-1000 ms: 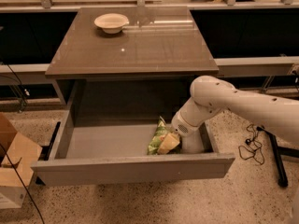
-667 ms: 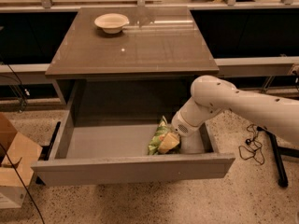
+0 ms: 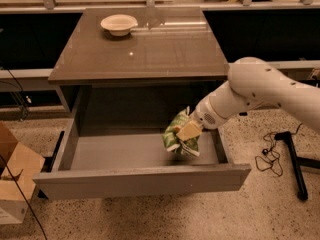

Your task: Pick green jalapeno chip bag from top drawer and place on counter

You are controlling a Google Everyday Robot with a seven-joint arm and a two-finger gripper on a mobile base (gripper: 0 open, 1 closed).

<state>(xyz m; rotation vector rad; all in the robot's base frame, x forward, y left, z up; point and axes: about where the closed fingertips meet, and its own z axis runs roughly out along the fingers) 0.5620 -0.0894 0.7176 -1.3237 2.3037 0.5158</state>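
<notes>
The green jalapeno chip bag (image 3: 177,134) is held in my gripper (image 3: 187,132), lifted a little above the floor of the open top drawer (image 3: 140,181), at its right side. The gripper's tan fingers are shut on the bag's right part. My white arm reaches in from the right. The glossy grey-brown counter (image 3: 142,46) lies above and behind the drawer.
A white bowl (image 3: 119,24) stands at the counter's back left. A cardboard box (image 3: 15,176) sits on the floor at the left. A black stand and cable (image 3: 287,156) are on the floor at the right. A pale ledge with dark panels runs behind.
The gripper has risen with the bag, which now hangs above the drawer floor instead of resting low in the right corner.
</notes>
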